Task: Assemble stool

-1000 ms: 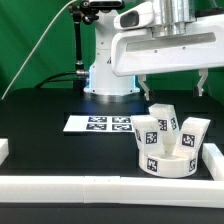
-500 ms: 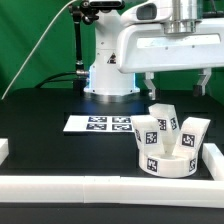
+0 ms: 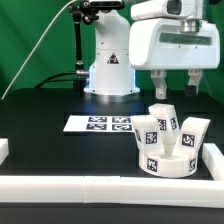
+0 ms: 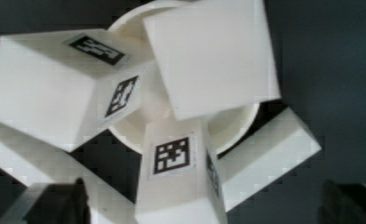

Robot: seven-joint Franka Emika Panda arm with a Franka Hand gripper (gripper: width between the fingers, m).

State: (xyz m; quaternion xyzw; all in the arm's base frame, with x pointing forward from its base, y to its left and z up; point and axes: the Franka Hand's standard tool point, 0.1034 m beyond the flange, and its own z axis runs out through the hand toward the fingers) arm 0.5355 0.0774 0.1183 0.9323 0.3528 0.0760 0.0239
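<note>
The white plastic stool (image 3: 168,143), a round ribbed disc seat (image 3: 165,160) with three short blocky legs (image 3: 160,127) standing up from it, sits upside down on the black table (image 3: 50,150) toward the exterior view's right, its black-and-white square tags facing the camera. It rests in the corner made by the long white border rails (image 3: 100,188), one running along the front and one just beside it on the exterior view's right.

Directly above the stool hangs the two-finger gripper (image 3: 174,84) of the white robot arm, apart from the legs and touching none of them. Its fingers (image 3: 157,86) stand spread wide with nothing between them. The wrist view looks straight down on the seat (image 4: 162,20) and the three tagged legs (image 4: 206,55), with the dark fingertips (image 4: 52,203) at the edge of the picture on either side of the nearest leg.

To the exterior view's left of the stool, the flat white marker board (image 3: 100,124) lies on the table, near the arm's base (image 3: 108,78) and well apart from the gripper.
</note>
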